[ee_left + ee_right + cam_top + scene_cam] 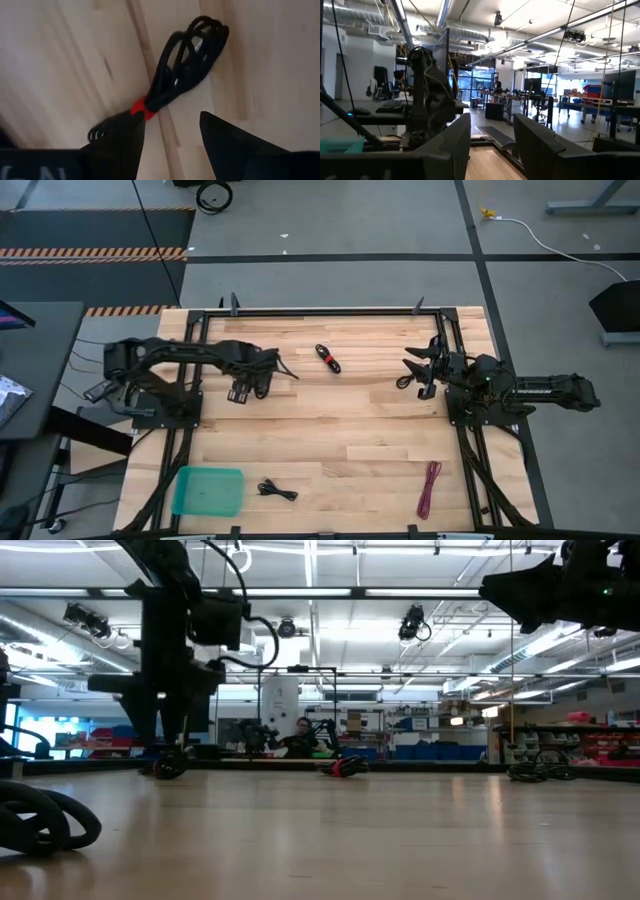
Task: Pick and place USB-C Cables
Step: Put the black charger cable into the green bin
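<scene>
1. From the left wrist, the near end of the black cable bundle with a red tie [182,65] is covered by one finger [120,145] of the left hand [172,150].
2. In the low view, a dark coil [45,820] is cut off by the picture's edge and too blurred to identify.
3. The right arm [560,585] in the low view is cropped by the upper edge; its hand is in frame there.
4. In the high view, the small black cable [277,491] beside the teal tray [208,491] is too small to show plugs.

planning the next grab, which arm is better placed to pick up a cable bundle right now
Left. The left gripper hangs open near a black coiled cable bundle with a red tie on the wooden table. The right gripper, also open, points level across the room, with a cable beneath.
</scene>
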